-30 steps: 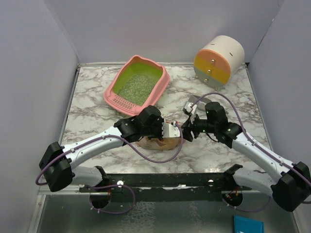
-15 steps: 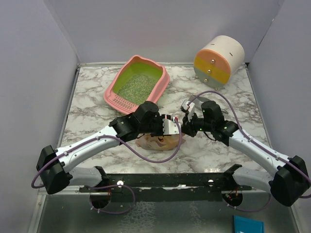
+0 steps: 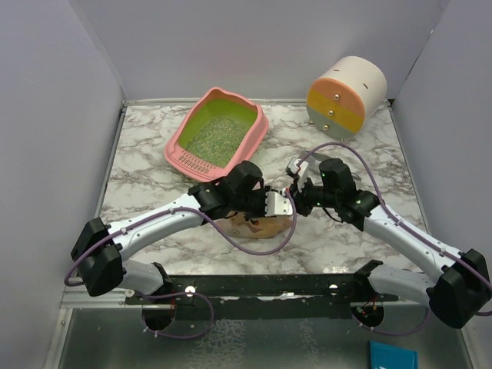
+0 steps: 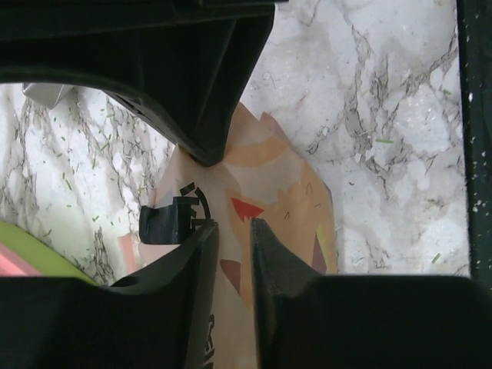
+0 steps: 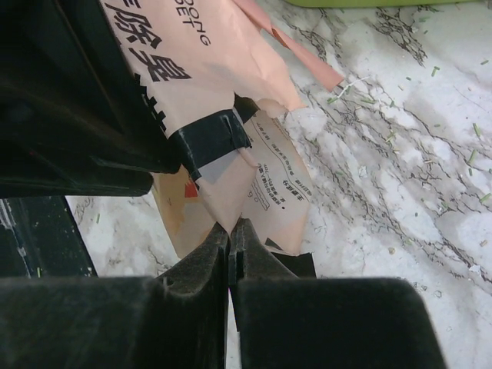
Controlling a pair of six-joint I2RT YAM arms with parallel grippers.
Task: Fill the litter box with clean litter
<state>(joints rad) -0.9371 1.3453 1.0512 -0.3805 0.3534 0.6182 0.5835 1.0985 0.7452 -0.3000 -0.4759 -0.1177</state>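
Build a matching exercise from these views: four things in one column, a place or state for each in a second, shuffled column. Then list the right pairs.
Things
1. litter box
2. drawer cabinet
3. pouch
4. clean litter

Places or states
A. stands at the far right
B. pinched by the fingers of the right gripper only
C. spread over a lime-green interior
D. sits far, left of centre, with its slotted lip towards the arms

Pairs: 1-D, 2-A, 3-B, 4-C
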